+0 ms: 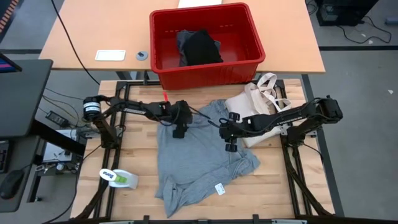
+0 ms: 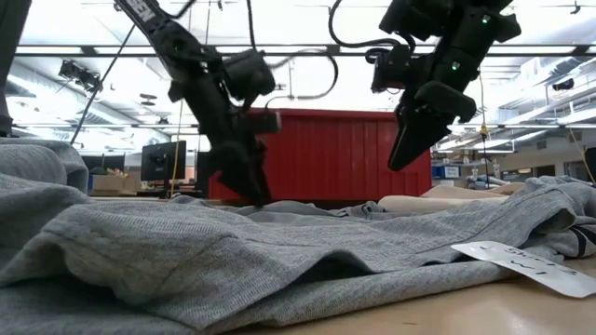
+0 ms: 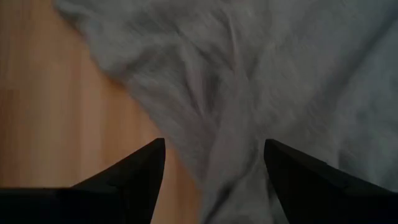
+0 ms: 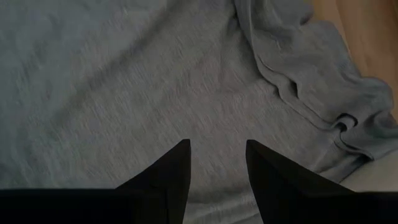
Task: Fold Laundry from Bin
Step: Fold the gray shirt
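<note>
While the grey T-shirt (image 1: 199, 155) lies lengthwise toward the bin (image 1: 205, 43) — left fingers (image 3: 134, 177) apart, right fingers (image 4: 168, 174) apart, nothing held.

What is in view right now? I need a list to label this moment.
T-shirt: one, light grey, spread on the wooden table.
Bin: one, red, on the far desk.
Dark garments: a pile, black and grey, in the bin.
Tote bag: one, cream, beside the T-shirt.
Tape roll: one, white and green, near table edge.
Left claw: open, low over the T-shirt's edge.
Right claw: open, raised above the T-shirt.
</note>
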Action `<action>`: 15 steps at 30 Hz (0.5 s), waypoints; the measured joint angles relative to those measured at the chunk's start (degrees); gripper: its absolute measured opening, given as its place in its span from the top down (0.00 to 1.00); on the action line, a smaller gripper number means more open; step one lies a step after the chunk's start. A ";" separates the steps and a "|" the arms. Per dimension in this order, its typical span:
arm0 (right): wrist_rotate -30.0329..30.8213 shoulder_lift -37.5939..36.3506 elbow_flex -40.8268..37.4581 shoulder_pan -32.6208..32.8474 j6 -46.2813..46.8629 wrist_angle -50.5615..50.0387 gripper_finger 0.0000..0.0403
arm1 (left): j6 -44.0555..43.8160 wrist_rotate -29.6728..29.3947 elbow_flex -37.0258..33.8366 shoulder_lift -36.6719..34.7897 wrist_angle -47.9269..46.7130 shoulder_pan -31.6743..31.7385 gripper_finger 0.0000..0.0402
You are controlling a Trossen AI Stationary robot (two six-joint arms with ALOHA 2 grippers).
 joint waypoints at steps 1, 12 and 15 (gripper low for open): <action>-0.66 0.08 -0.23 -0.17 0.01 1.12 0.60 | 0.15 0.07 -0.05 1.17 0.25 0.18 0.31; -1.91 0.13 -0.60 -0.25 0.16 2.49 0.60 | -3.90 -0.25 0.29 2.79 2.35 0.21 0.87; -2.23 0.13 -0.60 -0.25 0.86 2.45 0.60 | -6.84 -0.32 0.46 -0.44 1.38 0.23 0.96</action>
